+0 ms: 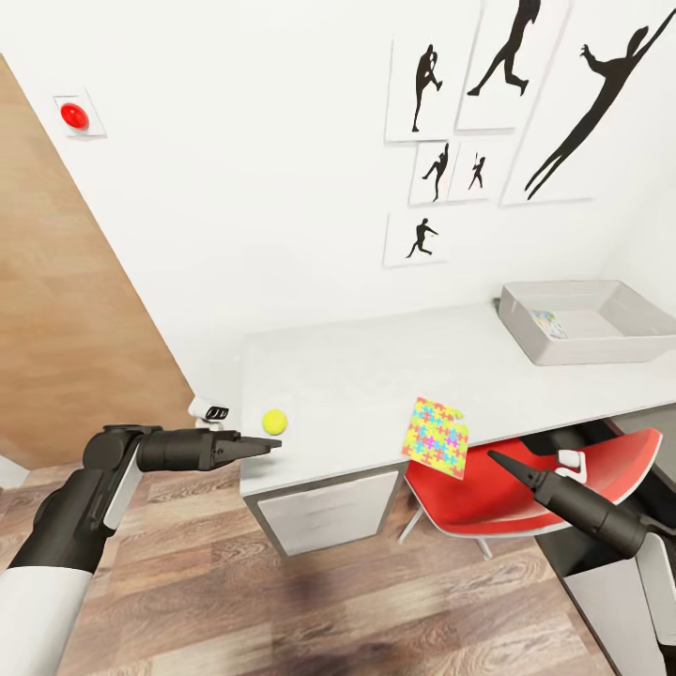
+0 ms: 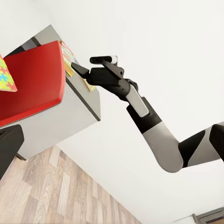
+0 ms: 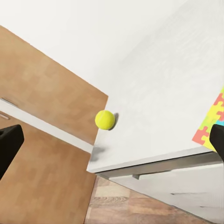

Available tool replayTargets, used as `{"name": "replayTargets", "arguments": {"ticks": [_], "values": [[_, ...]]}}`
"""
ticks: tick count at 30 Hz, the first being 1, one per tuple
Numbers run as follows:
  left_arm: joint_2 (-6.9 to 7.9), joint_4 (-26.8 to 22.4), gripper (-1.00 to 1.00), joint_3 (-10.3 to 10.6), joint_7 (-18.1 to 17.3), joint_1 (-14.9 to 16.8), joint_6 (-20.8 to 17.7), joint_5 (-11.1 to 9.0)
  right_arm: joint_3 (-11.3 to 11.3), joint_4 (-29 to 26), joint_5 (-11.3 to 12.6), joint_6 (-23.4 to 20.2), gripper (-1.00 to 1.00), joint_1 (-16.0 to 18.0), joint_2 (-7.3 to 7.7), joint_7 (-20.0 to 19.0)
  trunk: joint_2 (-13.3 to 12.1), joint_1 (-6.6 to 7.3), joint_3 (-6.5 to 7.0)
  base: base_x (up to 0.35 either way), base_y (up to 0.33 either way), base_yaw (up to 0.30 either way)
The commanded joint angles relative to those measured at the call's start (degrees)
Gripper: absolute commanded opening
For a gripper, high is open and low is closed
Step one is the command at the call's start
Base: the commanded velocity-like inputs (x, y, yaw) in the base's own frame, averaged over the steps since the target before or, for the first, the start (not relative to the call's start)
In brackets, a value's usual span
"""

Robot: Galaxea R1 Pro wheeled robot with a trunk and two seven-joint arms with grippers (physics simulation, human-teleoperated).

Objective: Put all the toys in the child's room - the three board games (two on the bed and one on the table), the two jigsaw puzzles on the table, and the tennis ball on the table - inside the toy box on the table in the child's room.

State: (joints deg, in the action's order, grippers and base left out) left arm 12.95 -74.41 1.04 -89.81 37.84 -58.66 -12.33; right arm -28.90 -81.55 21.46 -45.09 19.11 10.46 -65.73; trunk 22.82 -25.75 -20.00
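I see the tennis ball (image 1: 274, 421) near the counter's (image 1: 376, 376) left front corner, just beyond my left end effector (image 1: 268, 443), whose fingers are wide open, holding nothing. The jigsaw puzzle (image 1: 437, 437) overhangs the front edge above the red chair (image 1: 526, 488). Right end effector (image 1: 496, 460): I cannot tell its gap. The toy box (image 1: 526, 329) is cut off at right; a small item inside is hard to make out.

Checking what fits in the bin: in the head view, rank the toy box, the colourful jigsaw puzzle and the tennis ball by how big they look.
1. toy box
2. jigsaw puzzle
3. tennis ball
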Motion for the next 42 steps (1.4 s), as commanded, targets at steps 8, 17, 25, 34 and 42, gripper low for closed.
{"name": "replayTargets", "arguments": {"ticks": [8, 17, 25, 34, 42], "values": [[0.06, 0.35, 1.00, 0.10, -0.19, 0.04, -0.58, 0.02, -0.01, 0.32, 0.24, -0.14, 1.00, 0.05, -0.38, -0.13, 0.10, -0.03, -0.09, 0.000, 0.000, 0.000], [-0.07, 0.66, 1.00, 0.19, -0.19, 0.04, -0.58, 0.10, -0.10, 0.87, 0.32, 0.45, 1.00, 0.04, -0.43, -0.14, 0.10, -0.03, -0.09, 0.000, 0.000, 0.000], [-0.06, 0.67, 1.00, 0.19, -0.19, 0.04, -0.58, 0.11, -0.10, 1.37, 0.34, 2.26, 1.00, 0.03, -0.41, -0.17, 0.10, -0.03, -0.03, -0.075, -0.014, 0.047], [-0.06, 0.81, 1.00, 0.19, -0.19, -0.03, -0.53, 0.12, -0.10, 1.47, 0.34, 2.37, 1.00, 0.04, -0.40, -0.26, 0.10, -0.03, 0.41, -0.095, -0.133, 0.213], [-0.05, 0.93, 1.00, 0.21, -0.19, -0.04, 0.18, 0.09, -0.10, 1.58, 0.39, 4.09, 1.00, -0.03, -0.36, -0.45, 0.10, -0.03, 1.08, -0.006, -0.014, 0.140]]}}
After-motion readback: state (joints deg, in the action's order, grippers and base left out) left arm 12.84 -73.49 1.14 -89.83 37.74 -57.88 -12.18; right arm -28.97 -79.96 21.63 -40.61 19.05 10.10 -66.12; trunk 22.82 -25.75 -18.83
